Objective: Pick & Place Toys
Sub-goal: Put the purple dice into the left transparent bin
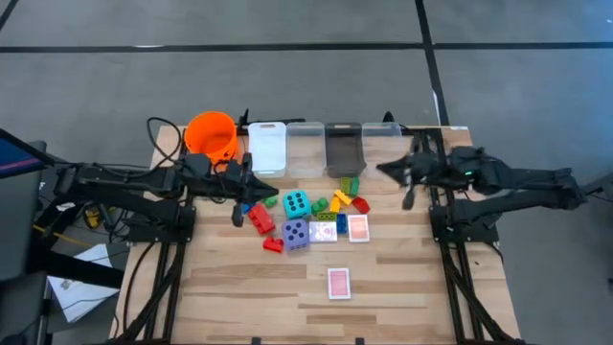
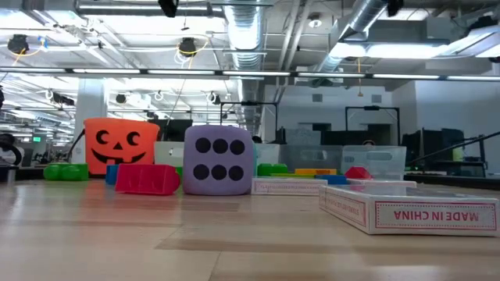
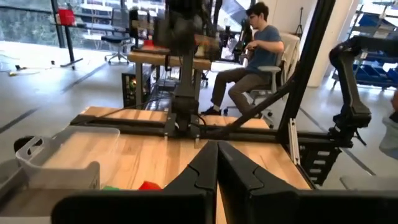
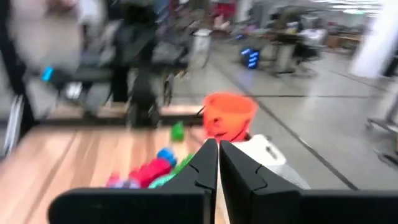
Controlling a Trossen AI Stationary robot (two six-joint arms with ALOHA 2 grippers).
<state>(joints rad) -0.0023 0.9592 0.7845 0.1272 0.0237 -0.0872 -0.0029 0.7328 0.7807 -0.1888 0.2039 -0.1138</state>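
Toys, loose lot, lying mid-bench in the high view: teal die, purple die, red bricks, yellow brick, green brick, and pink-backed card packs, one pair right of the dice, one pack alone toward the lower centre. None yet in the clear bins or the orange bucket along the upper bench edge.

Handling, by my judgement: bricks light, rigid, smooth; take across two flat sides. Dice look bulky and probably soft; grip across opposite faces, wide opening needed. Card packs flat and low; pinch by the long edges, likely to slide.

My left tool: clenched, empty, hovering just left of the teal die. My right tool: clenched, empty, at upper right near the bins.
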